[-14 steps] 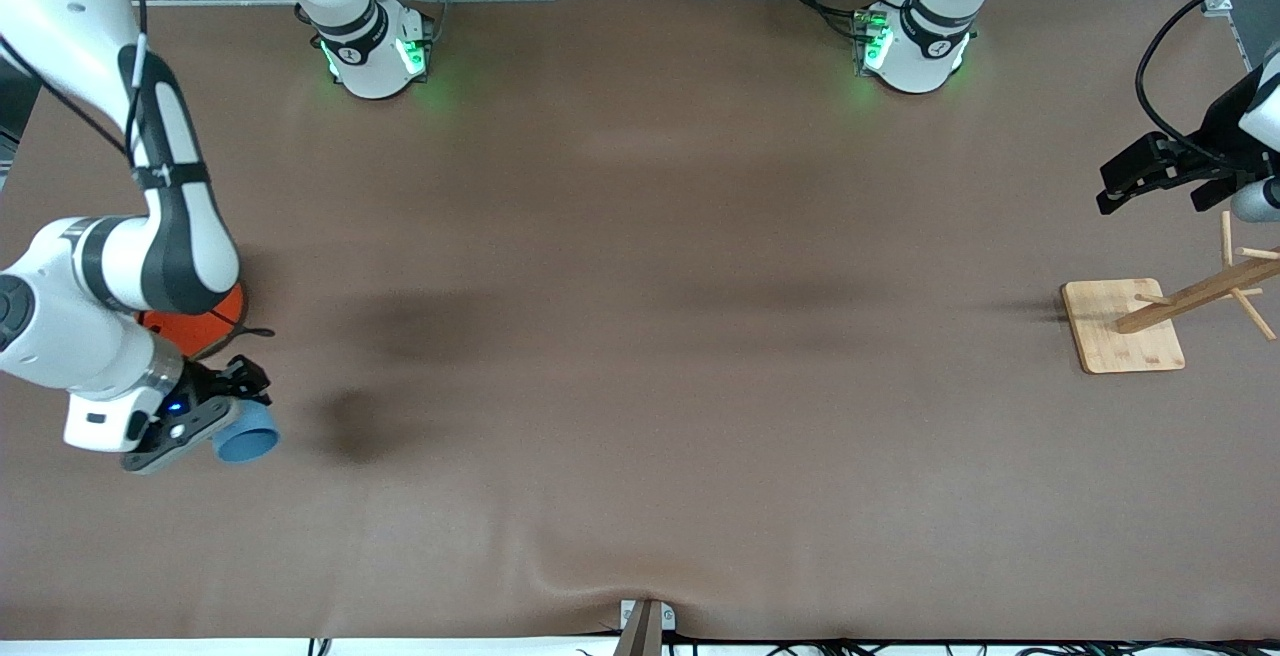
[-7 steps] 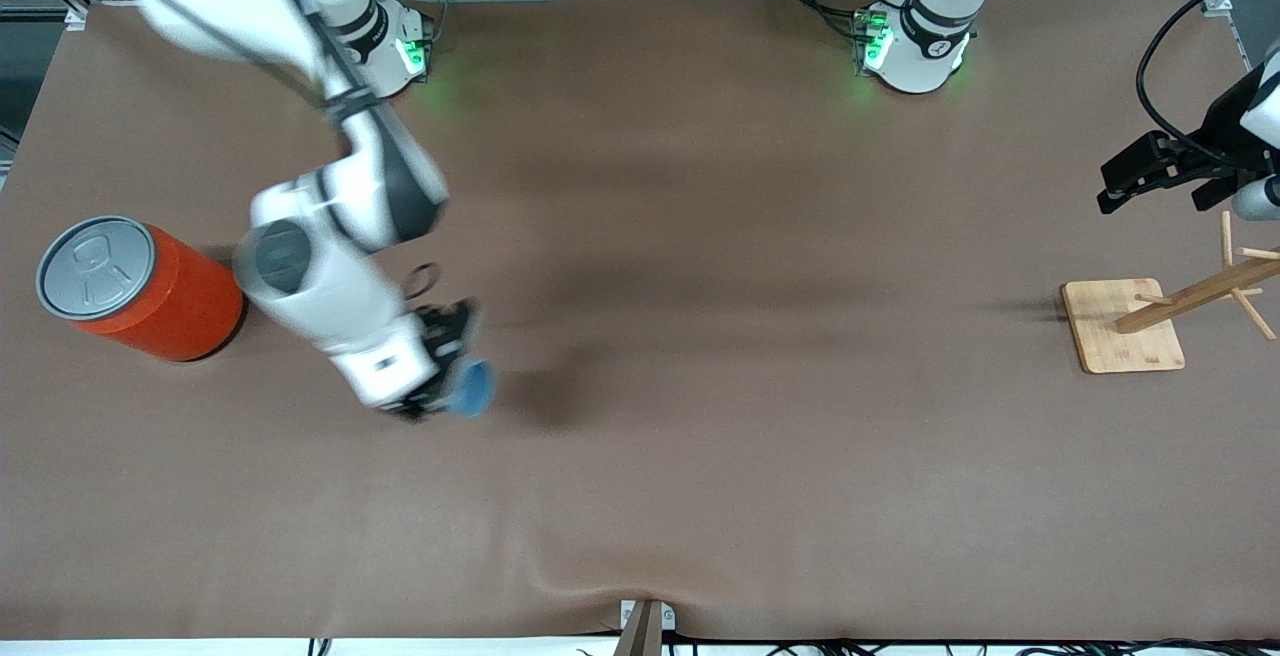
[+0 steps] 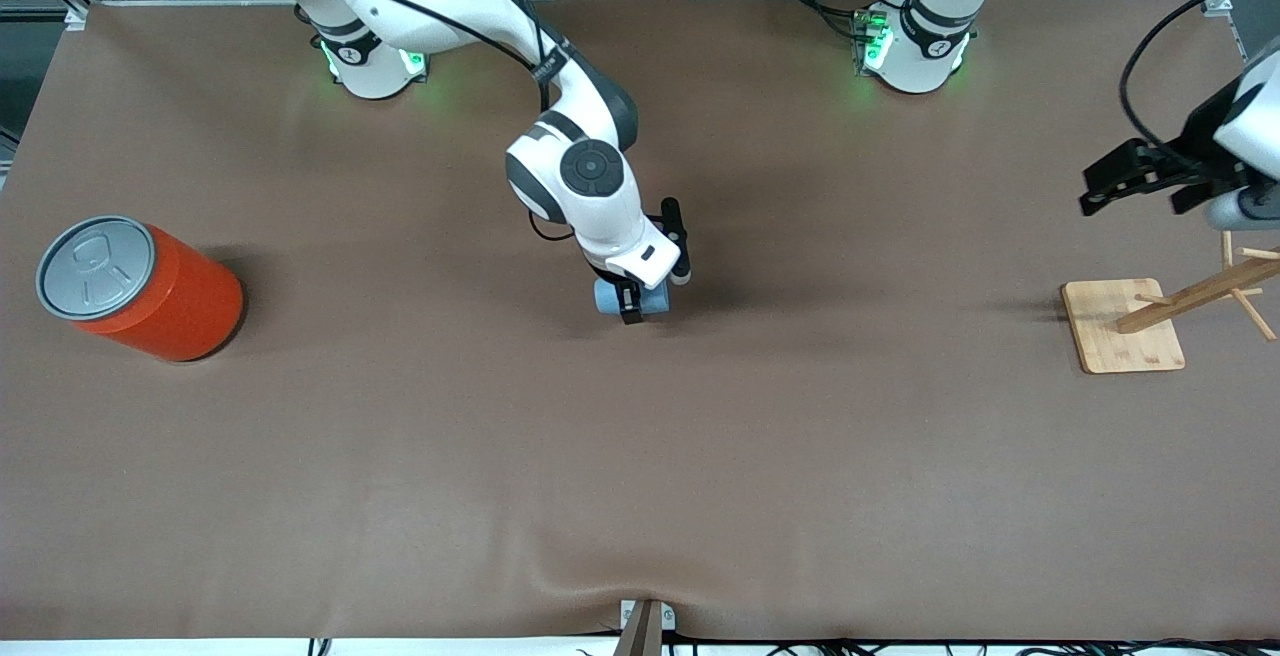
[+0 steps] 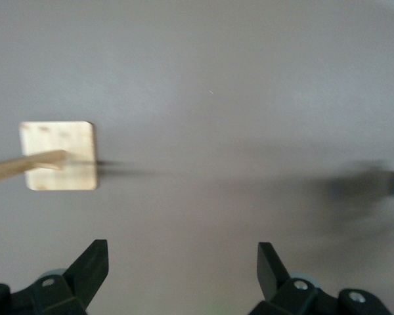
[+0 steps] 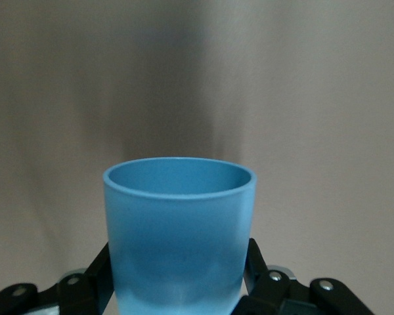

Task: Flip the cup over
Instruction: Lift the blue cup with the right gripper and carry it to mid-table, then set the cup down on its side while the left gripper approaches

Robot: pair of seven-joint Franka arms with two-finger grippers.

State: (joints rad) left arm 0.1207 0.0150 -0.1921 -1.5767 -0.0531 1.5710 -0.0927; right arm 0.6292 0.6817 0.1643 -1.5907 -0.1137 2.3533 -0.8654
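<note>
The cup (image 3: 607, 296) is a small light-blue tumbler. My right gripper (image 3: 632, 298) is shut on it, low over the middle of the table. In the right wrist view the cup (image 5: 179, 223) sits between the two black fingers (image 5: 97, 272), with its open rim pointing away from the gripper (image 5: 179, 262). Whether the cup touches the table does not show. My left gripper (image 3: 1090, 191) hangs open and empty over the left arm's end of the table, and in its own view (image 4: 182, 256) nothing lies between the jaws.
A large orange can (image 3: 150, 291) with a grey lid stands at the right arm's end of the table. A wooden peg rack on a square base (image 3: 1122, 326) stands at the left arm's end, and the base also shows in the left wrist view (image 4: 59, 155).
My right arm has swung from beside the orange can to the middle of the table, carrying the cup and turning it. My left gripper has shifted slightly.
</note>
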